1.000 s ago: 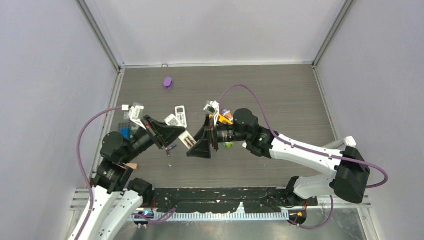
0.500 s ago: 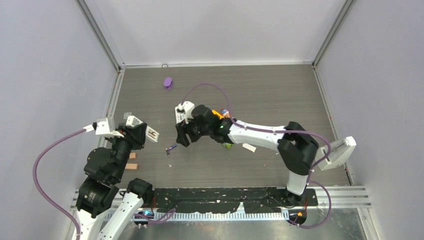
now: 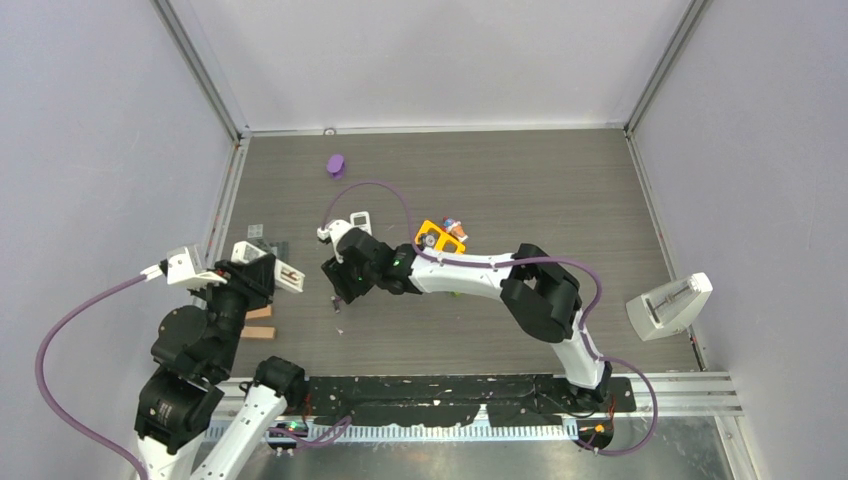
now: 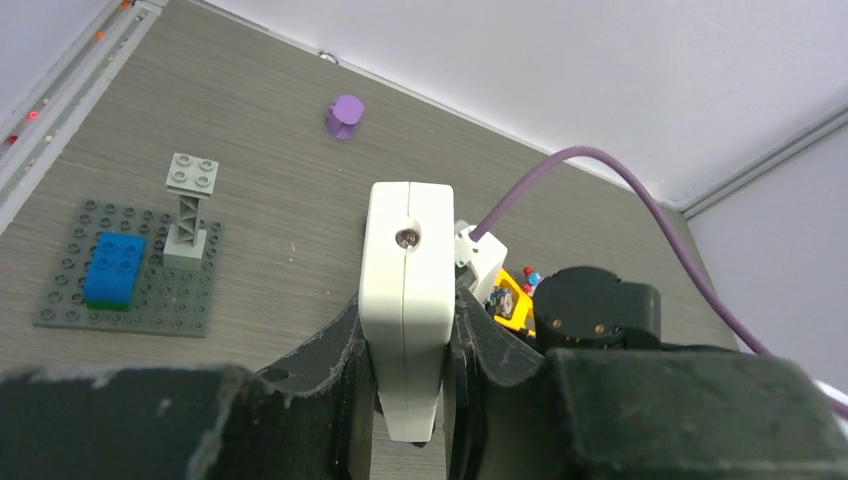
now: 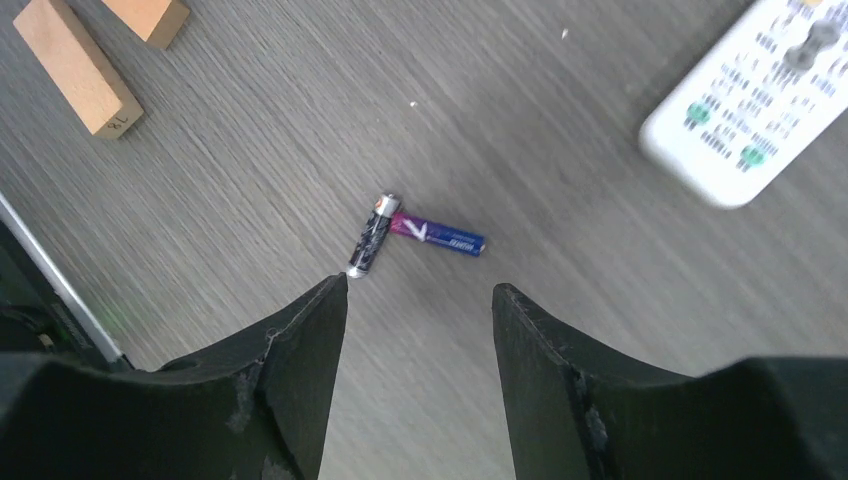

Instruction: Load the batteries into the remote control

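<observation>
My left gripper point(image 4: 408, 335) is shut on a white remote control point(image 4: 408, 290), held on edge above the table; in the top view the remote point(image 3: 291, 276) is at the left. My right gripper point(image 5: 420, 287) is open and empty, hovering just above two batteries that lie touching end to end: a dark one point(image 5: 369, 238) by the left fingertip and a purple one point(image 5: 438, 234). In the top view the right gripper point(image 3: 341, 284) is stretched far left and mostly covers them. I cannot make out an orange battery.
A second white remote point(image 5: 752, 105) lies right of the batteries, also in the top view point(image 3: 360, 221). Two wooden blocks point(image 5: 75, 65) lie to the left. A grey baseplate with bricks point(image 4: 60, 300), a purple piece point(image 3: 336, 165) and an orange toy point(image 3: 438, 238) lie farther back.
My right arm has swung left from the table's middle to above the batteries. My left gripper has pulled back to the left with the remote still held.
</observation>
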Controlling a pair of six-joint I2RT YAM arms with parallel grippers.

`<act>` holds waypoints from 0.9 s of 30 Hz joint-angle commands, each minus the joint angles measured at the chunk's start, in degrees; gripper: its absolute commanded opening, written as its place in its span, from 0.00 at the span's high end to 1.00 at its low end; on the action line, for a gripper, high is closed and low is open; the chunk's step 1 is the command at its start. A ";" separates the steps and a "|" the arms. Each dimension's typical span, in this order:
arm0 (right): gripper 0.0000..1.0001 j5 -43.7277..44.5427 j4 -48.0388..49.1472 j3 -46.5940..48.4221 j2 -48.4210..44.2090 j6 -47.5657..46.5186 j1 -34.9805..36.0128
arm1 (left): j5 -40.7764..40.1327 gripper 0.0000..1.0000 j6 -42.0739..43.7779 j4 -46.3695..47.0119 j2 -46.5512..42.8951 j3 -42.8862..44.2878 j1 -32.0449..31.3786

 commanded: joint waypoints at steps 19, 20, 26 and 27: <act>0.55 12.77 -20.23 24.71 17.13 15.06 5.80 | -4.30 1.00 -3.20 -1.07 0.13 0.67 0.16; 0.56 13.11 -20.50 25.69 18.16 15.02 5.82 | -4.39 1.00 -3.19 -0.95 0.15 0.63 0.16; 0.64 14.57 -22.27 30.49 21.91 13.60 6.00 | -4.53 1.00 -2.50 -1.07 0.89 1.02 0.13; 0.66 14.98 -22.93 30.91 22.43 13.41 5.96 | -4.65 1.00 -2.41 -1.05 1.01 1.14 0.13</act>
